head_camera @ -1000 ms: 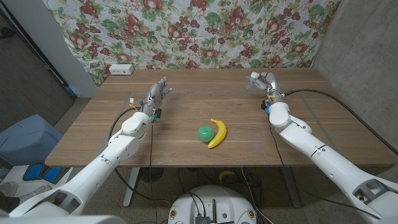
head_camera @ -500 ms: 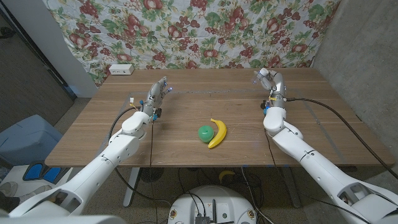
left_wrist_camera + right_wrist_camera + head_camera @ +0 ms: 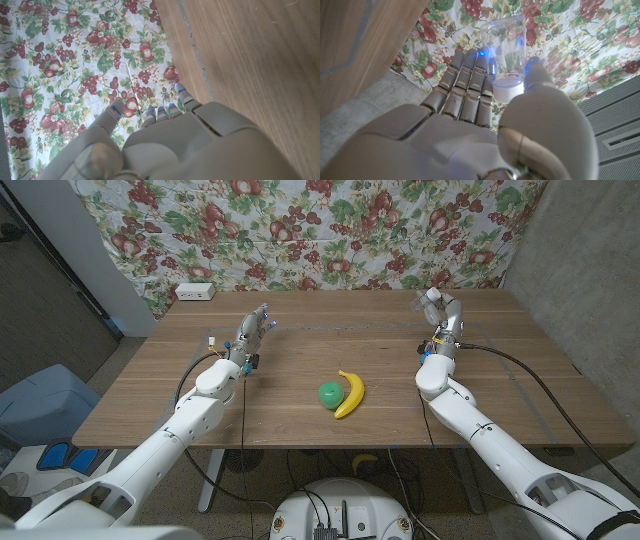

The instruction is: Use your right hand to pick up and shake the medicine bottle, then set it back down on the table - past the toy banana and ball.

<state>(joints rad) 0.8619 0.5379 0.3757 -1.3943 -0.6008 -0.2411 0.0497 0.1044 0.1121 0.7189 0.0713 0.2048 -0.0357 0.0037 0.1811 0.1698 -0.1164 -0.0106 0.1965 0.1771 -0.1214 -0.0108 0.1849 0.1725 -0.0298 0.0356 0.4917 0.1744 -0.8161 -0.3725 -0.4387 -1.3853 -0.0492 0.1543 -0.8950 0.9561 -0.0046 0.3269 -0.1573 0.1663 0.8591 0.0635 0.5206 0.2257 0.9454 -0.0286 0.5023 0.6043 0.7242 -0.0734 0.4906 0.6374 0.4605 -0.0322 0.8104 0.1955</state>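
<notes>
**Clear bottle held aloft at the far right of the tabletop**

The right hand [image 3: 436,308] grips the medicine bottle [image 3: 504,52], a see-through plastic cylinder with a white cap. In the right wrist view the grey, segmented fingers [image 3: 470,80] wrap one side of it and the thumb presses the other, with the white cap turned toward the palm and the clear body pointing away. Blue glints show on the fingertips and through the plastic. From the head view the bottle is only a pale, glassy shape inside the hand, raised above the far right part of the tabletop [image 3: 300,380]; whether anything is inside it cannot be made out.

The tabletop is smooth brown wood with straight grain and a fine seam running across it. Near its middle lie the toy banana [image 3: 349,393], a curved glossy yellow piece, and the ball [image 3: 329,393], round and bright green, touching the banana's left side. Both sit well nearer than the raised bottle.

The left hand [image 3: 252,332] holds nothing, its fingers loosely apart and reaching toward the far edge at the left of the tabletop. In the left wrist view the inner side of the hand shows, the thumb large in front and the fingertips beyond it.

Behind the tabletop hangs a cloth [image 3: 300,230] printed with grapes, apples and leaves. A white power strip [image 3: 194,291] sits at the far left corner.
</notes>
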